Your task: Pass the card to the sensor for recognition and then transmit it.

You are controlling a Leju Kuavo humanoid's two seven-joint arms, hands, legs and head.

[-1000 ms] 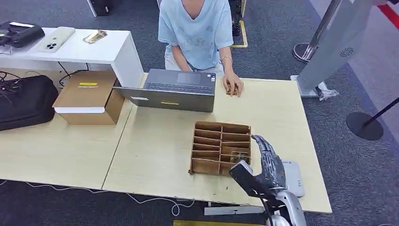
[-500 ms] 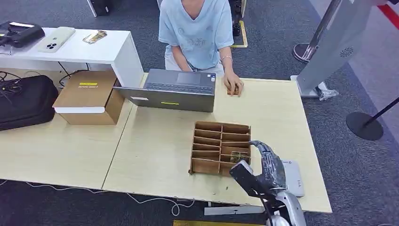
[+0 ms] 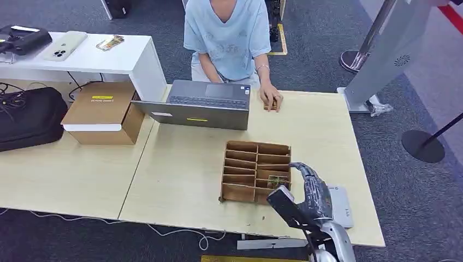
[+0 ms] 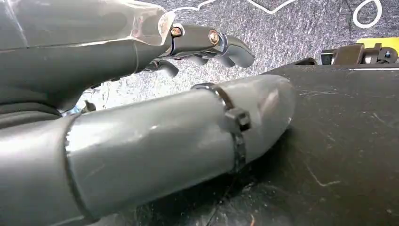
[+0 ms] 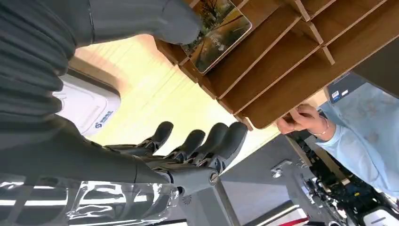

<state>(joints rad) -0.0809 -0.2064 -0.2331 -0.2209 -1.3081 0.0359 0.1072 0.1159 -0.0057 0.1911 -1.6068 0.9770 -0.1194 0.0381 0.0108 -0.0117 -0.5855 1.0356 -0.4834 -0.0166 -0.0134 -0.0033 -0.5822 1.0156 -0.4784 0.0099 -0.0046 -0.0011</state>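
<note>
1. Card (image 3: 277, 180) is standing in the wooden organizer (image 3: 254, 171) on the worktop (image 3: 180, 174); the right hand (image 3: 308, 191) is reaching beside it.
2. Left hand (image 4: 155, 141) is hanging with fingers loosely curled, holding nothing.
3. Right hand (image 5: 141, 117) is spreading open, thumb touching the card (image 5: 216, 28); a shallow pinch is risking a slip against the divider.

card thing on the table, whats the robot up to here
The right robot hand is at the near right corner of the wooden divider tray, its thumb against a card standing in a slot. The fingers are apart and the card is not yet gripped or lifted. The white sensor pad lies on the table beside the tray, with nothing on it. A person sits across the table at a laptop. The left robot hand hangs low, holding nothing.
</note>
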